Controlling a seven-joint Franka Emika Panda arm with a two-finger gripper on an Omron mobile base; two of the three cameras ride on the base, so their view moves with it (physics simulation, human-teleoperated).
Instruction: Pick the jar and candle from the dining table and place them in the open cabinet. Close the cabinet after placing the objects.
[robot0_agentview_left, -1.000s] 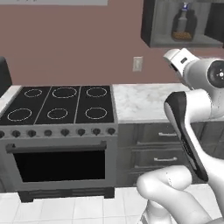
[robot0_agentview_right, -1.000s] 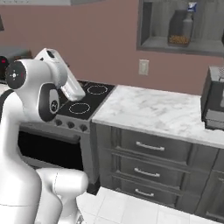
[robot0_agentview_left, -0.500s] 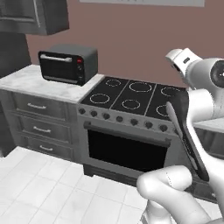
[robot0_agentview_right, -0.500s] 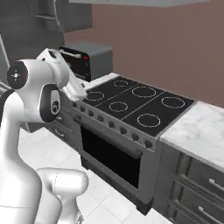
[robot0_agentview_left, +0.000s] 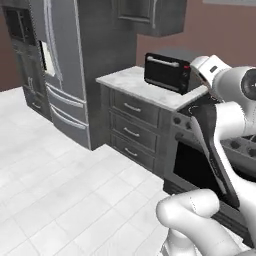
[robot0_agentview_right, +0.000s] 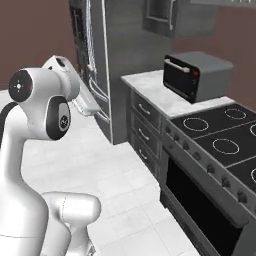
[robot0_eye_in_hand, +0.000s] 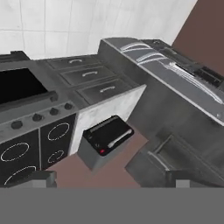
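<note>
Kitchen ahead of you: a marble worktop (robot0_agentview_left: 150, 92) carrying a toaster oven (robot0_agentview_left: 167, 72), the stove (robot0_agentview_right: 220, 145) right, the fridge (robot0_agentview_left: 65, 65) left. Your end effector (robot0_eye_in_hand: 111, 181) is spread and empty, raised for travel. Jar, candle and dining table aren't visible yet.

A black toaster oven (robot0_agentview_left: 167, 73) is sitting on a white marble tabletop (robot0_agentview_left: 131, 81) over grey drawers (robot0_agentview_left: 131, 130). A tall steel refrigerator (robot0_agentview_left: 75, 65) is standing just to its left; a black stove (robot0_agentview_right: 220, 145) is adjoining on the right. White floor tiles (robot0_agentview_left: 60, 195) are spreading in front.
</note>
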